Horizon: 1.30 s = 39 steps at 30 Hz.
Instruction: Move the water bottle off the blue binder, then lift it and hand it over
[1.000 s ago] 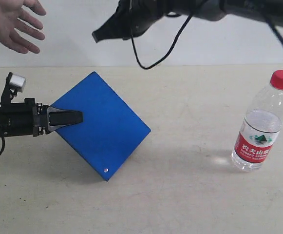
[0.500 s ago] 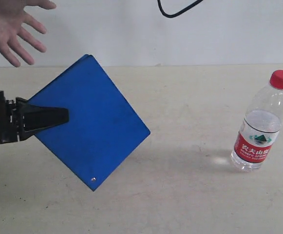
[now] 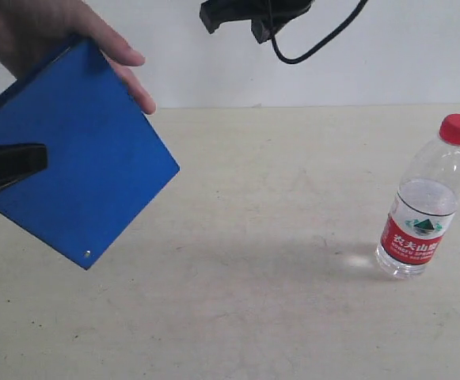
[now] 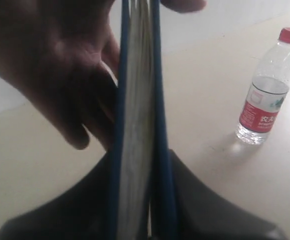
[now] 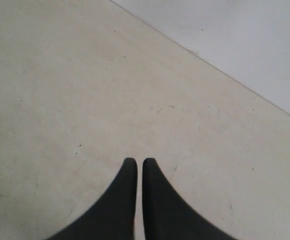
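Observation:
The blue binder (image 3: 75, 158) hangs in the air at the left, tilted on a corner. My left gripper (image 3: 32, 161) is shut on its left edge, and a human hand (image 3: 47, 28) grips its upper corner. In the left wrist view the blue binder (image 4: 157, 100) runs edge-on between the jaws, which stand pressed against both covers, with the hand (image 4: 60, 65) beside it. The water bottle (image 3: 423, 202), red cap and red label, stands upright on the table at the right, also visible as the bottle (image 4: 265, 95). My right gripper (image 5: 136, 162) is shut and holds nothing, high above bare table.
The beige table (image 3: 277, 301) stretches between binder and bottle. A white wall (image 3: 388, 47) runs along the back edge. The right arm's body and black cable (image 3: 253, 16) hang at the top centre.
The binder rose and shifted left with my left gripper. The human hand came down and took hold of its upper corner. The right arm moved at the top. The bottle stayed put.

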Each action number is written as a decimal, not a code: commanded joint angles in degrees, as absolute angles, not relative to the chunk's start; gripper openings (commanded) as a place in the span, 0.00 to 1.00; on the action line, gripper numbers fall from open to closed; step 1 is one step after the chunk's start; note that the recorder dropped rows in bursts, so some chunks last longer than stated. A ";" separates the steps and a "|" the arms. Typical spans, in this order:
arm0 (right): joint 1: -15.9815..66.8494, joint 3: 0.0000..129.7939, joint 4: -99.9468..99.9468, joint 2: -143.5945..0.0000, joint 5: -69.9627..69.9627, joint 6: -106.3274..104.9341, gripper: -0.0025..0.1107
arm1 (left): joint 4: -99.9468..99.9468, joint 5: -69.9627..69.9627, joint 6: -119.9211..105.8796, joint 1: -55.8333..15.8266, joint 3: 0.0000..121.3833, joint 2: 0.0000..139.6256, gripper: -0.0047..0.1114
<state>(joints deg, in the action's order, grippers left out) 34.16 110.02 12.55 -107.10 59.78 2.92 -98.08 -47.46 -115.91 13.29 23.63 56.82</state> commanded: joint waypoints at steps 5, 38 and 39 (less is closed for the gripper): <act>33.89 82.56 15.36 -82.22 47.67 9.57 0.03 | -99.95 -40.41 -114.79 13.10 24.45 51.38 0.08; 33.89 42.91 43.26 -40.74 25.02 37.37 0.03 | -99.95 -27.03 -108.74 13.10 26.03 43.28 0.09; 33.89 42.91 45.34 -36.72 25.46 37.89 0.03 | -99.95 -25.39 -108.60 12.85 26.03 40.84 0.08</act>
<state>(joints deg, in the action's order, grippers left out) 34.16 42.15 40.91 -46.16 25.63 35.81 -99.40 -28.61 -109.64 13.29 25.24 46.46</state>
